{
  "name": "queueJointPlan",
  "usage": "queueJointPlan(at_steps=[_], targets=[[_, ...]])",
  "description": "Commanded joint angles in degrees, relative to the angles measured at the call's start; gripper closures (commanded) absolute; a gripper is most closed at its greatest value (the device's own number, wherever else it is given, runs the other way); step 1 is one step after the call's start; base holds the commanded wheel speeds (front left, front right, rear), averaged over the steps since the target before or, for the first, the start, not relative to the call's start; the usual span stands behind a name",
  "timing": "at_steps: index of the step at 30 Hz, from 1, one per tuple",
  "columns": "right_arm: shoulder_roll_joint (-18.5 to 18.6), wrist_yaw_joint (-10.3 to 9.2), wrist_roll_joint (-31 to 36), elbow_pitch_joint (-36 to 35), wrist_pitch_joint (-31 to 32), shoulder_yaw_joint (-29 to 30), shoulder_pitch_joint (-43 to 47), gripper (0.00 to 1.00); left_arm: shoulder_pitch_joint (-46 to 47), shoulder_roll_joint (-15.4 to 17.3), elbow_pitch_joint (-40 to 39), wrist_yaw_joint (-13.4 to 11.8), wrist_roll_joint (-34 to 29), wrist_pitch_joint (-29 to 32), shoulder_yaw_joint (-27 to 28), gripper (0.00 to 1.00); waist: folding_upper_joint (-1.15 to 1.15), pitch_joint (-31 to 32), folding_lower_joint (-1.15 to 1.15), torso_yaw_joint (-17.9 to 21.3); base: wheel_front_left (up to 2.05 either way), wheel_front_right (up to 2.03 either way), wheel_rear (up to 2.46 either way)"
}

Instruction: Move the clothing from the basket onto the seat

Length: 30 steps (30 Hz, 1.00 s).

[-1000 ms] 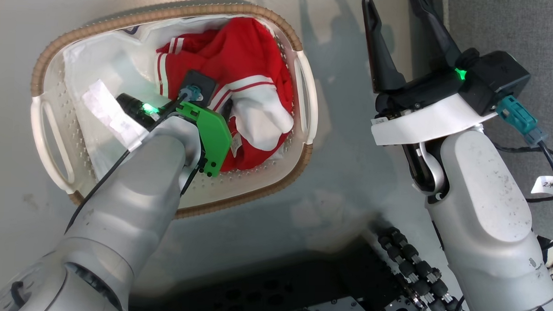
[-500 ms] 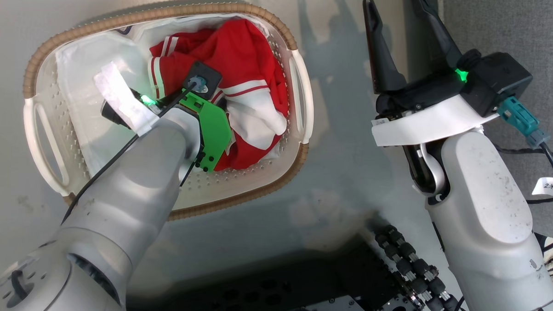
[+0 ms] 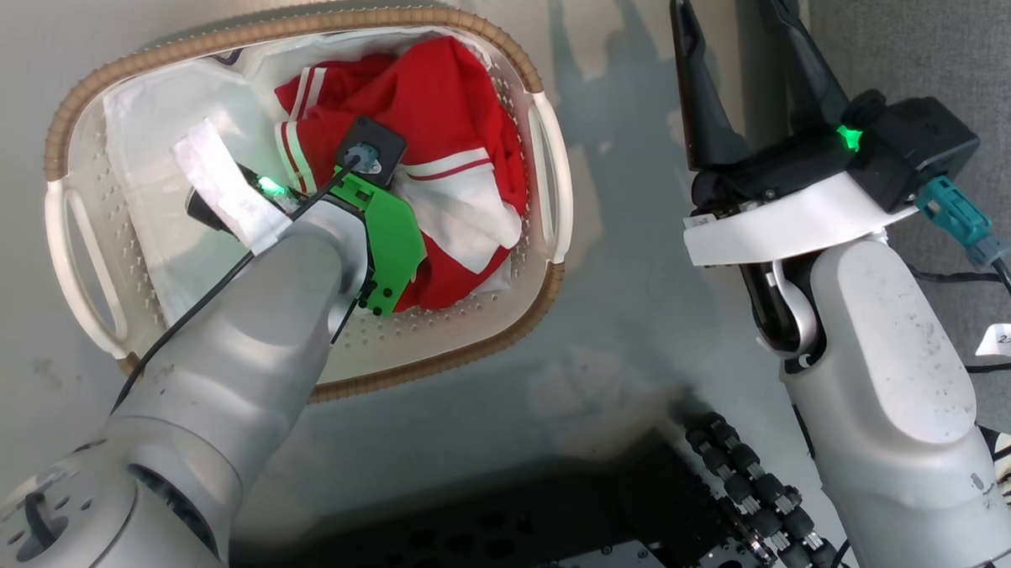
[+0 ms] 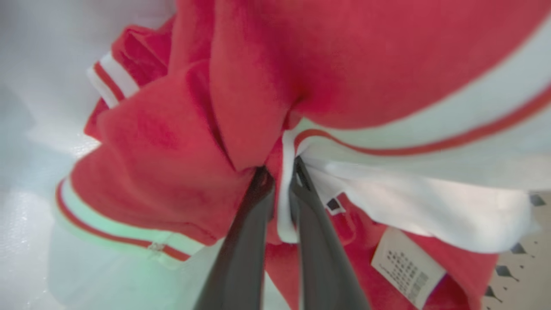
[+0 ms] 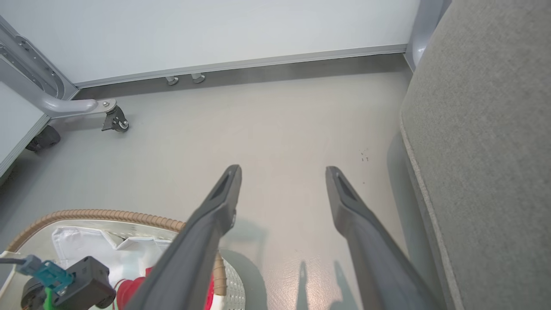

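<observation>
There we go: the left tool (image 4: 280, 170) is down inside the oval cream-white plastic laundry basket (image 3: 313, 25) with the brown woven-look rim. Its two dark fingers are pressed almost together on a fold of the red soft sports clothing (image 3: 445, 97), with a strip of white trim pinched between them. The bundle lies heaped toward the basket's 3 o'clock side, on the plain white lining sheet (image 3: 166, 138).

The lift comes next, I'd say. It wants to go straight up and slowly until the hanging cloth clears the rim, so nothing snags the perforated wall or tips the basket. The grip looks like a thin fold only, so a jerk could shake it loose. The sheet mustn't ride up with it either.

The right tool (image 5: 283, 172) hangs spread wide, holding nothing, above the grey floor (image 3: 639, 322) at the basket's 3 o'clock. Past it, toward 2 o'clock, is the big grey fabric couch seat (image 5: 486, 150).
</observation>
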State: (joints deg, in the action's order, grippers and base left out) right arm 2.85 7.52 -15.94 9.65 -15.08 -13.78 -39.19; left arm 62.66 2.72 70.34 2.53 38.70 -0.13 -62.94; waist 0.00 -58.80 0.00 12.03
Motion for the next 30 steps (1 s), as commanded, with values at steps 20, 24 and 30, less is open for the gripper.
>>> queueJointPlan(at_steps=[20, 24, 30], targets=[[0.21, -0.06, 0.03, 4.79, -0.12, 0.2, 3.06, 0.0, -6.49, 0.31, -2.72, 2.5, 4.88, -10.9, -1.09, 1.0, 0.0, 14.21, 0.0, -2.84, 0.0, 0.0, 0.0], [0.21, -0.06, 1.24, 6.23, -0.12, -0.32, 5.45, 0.0, -9.2, 0.31, -3.43, 2.92, 6.04, -13.27, -1.15, 1.0, 0.0, 18.87, 0.0, -4.35, 0.0, 0.0, 0.0], [0.4, -0.06, 2.59, 8.18, -0.12, 0.18, 9.83, 0.0, -13.79, 0.28, -3.81, 3.21, 6.78, -15.11, 0.09, 1.0, 0.0, 25.73, 0.0, -6.68, 0.0, 0.0, 0.0]])
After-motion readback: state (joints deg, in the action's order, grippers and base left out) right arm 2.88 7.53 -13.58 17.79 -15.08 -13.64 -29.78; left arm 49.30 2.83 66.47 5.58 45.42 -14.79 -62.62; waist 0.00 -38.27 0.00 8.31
